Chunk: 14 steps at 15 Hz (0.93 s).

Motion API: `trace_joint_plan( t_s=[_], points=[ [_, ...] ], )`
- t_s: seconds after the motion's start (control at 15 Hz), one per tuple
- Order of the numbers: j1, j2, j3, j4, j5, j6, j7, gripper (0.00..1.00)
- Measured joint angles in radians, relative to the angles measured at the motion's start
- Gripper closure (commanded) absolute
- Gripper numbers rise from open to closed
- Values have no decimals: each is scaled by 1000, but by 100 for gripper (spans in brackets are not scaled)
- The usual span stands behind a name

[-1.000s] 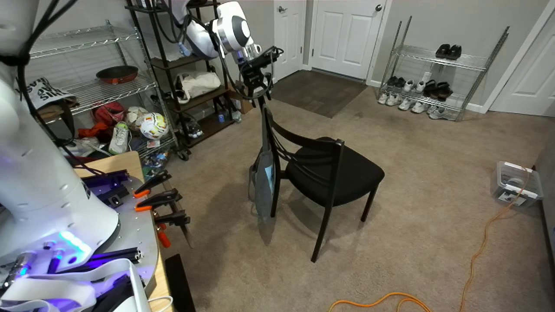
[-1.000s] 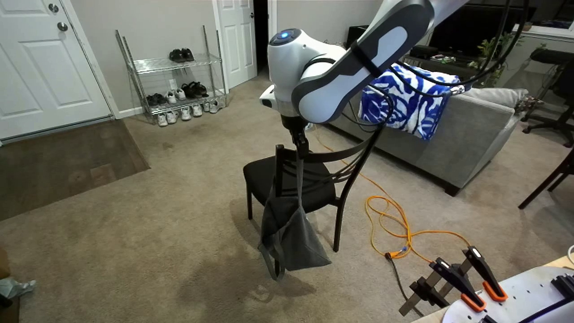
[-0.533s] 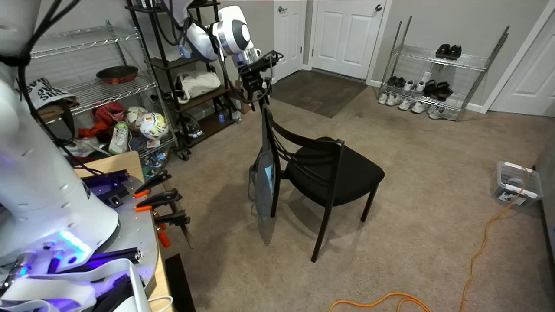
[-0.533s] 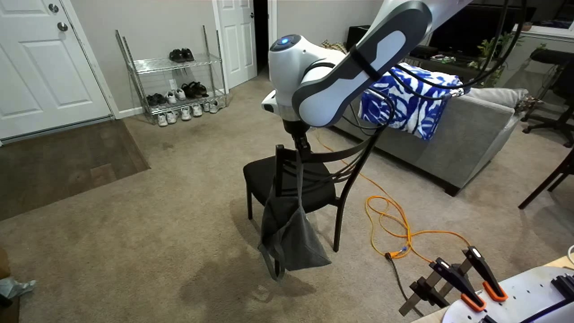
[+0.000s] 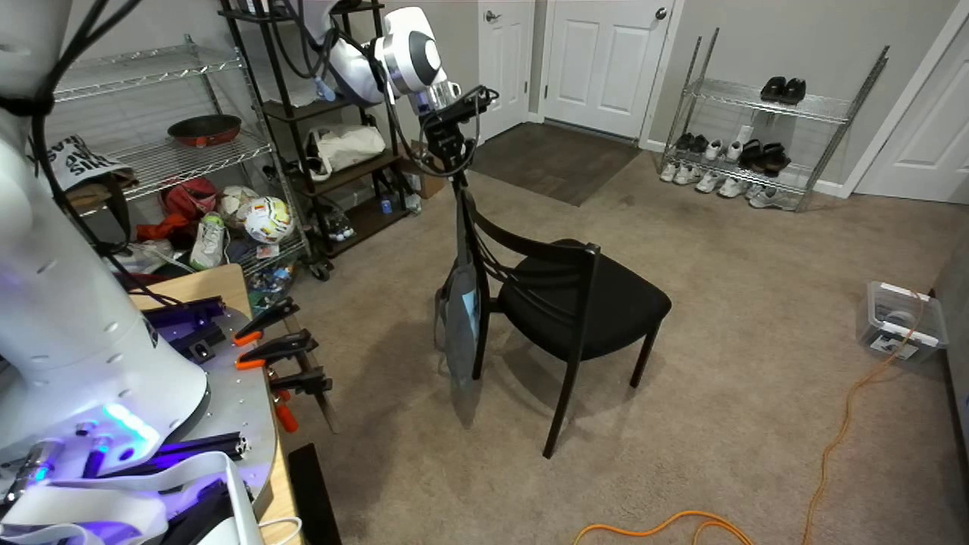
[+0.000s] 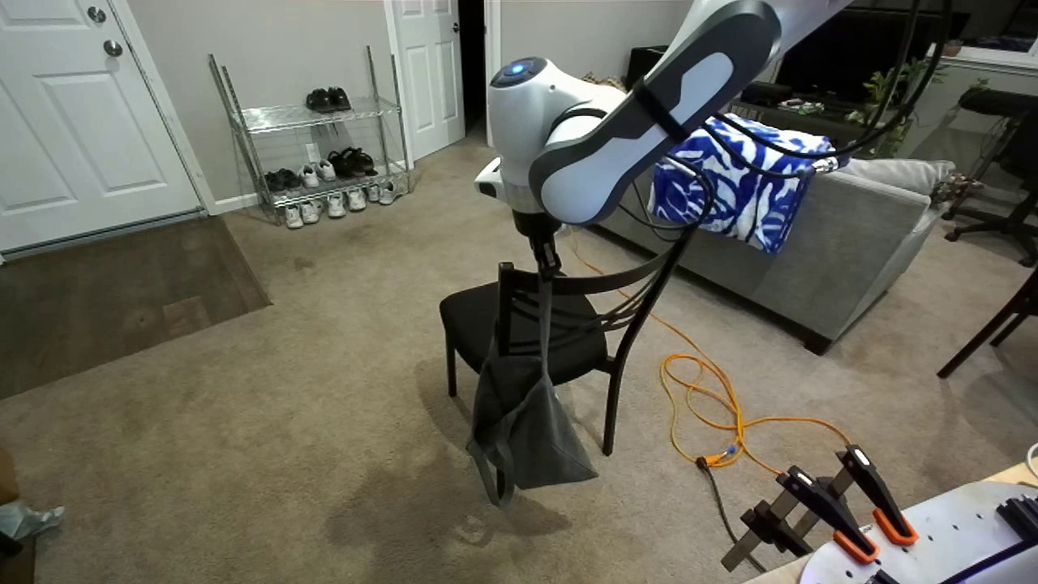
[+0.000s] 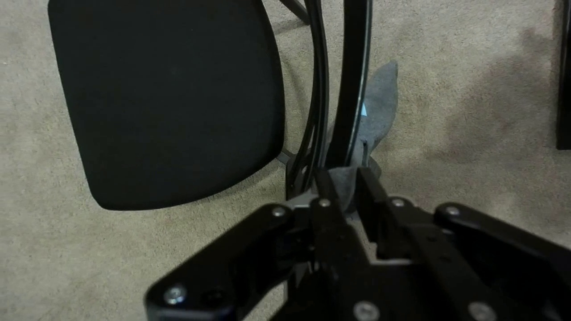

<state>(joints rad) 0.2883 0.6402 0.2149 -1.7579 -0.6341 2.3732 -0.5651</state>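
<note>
A grey cloth bag hangs at the corner of a black chair's back, low above the carpet; a long strap runs up from it. Around that strap my gripper is closing: in the wrist view the grey cloth fills the narrow space between the two black fingers. In both exterior views the gripper points down just over the end of the chair's top rail. The dark seat lies left of the jaws in the wrist view. Whether the strap still loops over the chair post is hidden.
An orange cord lies coiled on the carpet near a grey sofa. Clamps stick out from the robot's table edge. Shelving stands behind the arm, and a wire shoe rack by the far wall.
The gripper first dipped, then rose slightly and shifted a little right in an exterior view. Its jaws are coming together on the strap, which has moved slightly with it.
</note>
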Motion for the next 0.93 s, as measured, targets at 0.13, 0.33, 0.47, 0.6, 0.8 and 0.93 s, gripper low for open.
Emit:
trace_joint_plan(
  t_s=[0.13,0.33,0.47,0.6,0.8,0.93],
  points=[
    [-1,-3,-1,3,0,1,0,98],
    [0,-10,3,2,0,2,0,99],
    [2,-18,5,0,-1,11,0,99],
    [5,-36,7,-5,-3,31,0,99],
    [9,-78,8,-17,-8,67,0,99],
    [12,-106,8,-23,-9,85,0,99]
  ],
)
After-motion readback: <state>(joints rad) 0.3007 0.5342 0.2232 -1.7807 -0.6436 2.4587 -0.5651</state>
